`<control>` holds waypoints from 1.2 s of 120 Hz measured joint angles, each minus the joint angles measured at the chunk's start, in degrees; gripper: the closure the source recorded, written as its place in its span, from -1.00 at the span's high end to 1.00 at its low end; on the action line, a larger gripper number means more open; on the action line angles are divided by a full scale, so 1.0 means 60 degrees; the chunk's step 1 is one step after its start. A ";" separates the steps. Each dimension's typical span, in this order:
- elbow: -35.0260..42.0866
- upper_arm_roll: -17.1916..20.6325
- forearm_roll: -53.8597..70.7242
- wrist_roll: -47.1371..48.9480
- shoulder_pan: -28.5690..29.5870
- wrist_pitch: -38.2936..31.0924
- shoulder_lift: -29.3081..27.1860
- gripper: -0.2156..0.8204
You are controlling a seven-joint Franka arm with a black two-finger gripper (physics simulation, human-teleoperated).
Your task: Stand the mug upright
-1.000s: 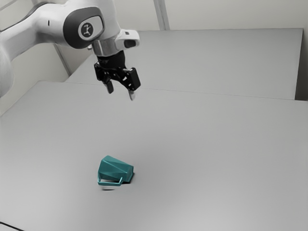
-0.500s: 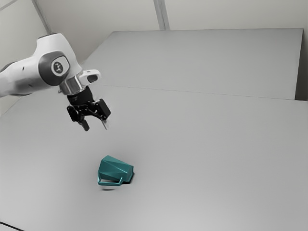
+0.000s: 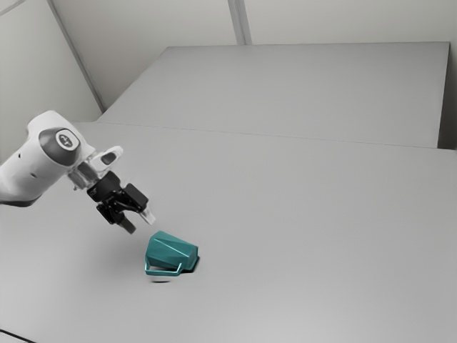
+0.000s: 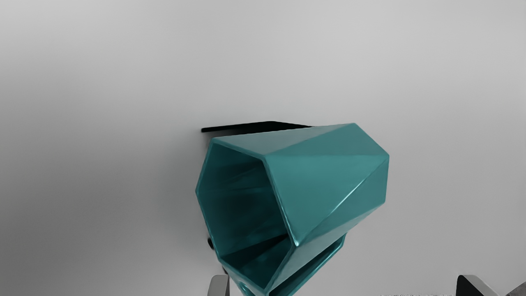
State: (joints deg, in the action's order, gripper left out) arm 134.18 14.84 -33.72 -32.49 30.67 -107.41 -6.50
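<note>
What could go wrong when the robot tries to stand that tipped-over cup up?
The mug lies on its side, so the gripper, open near it, might bump it and slide it along the table. A finger could catch on the handle, which sticks out from the mug's side. And the mug's slanted, flat-sided walls might let it twist in the grip while it's being tipped up.

Teal mug [image 4: 324, 181], plain grey counter [image 3: 300, 236].
The mug's inside darkens to deep blue-green, its handle [image 3: 163, 273] teal too; the tool [image 3: 138, 221] is black with grey tips, the arm [image 3: 32, 171] white and dark grey.
</note>
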 joint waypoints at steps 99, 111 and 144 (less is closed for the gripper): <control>0.0876 0.0001 -0.2799 -0.3543 0.0353 -0.0048 0.1307 0.01; 0.0885 0.0001 -0.2852 -0.3770 0.0427 -0.0031 0.1287 -0.26; 0.0864 0.0051 -0.2887 -0.4293 0.0595 -0.0005 0.1189 -0.74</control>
State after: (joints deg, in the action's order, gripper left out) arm 139.36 15.15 -51.04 -58.26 34.24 -107.44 0.63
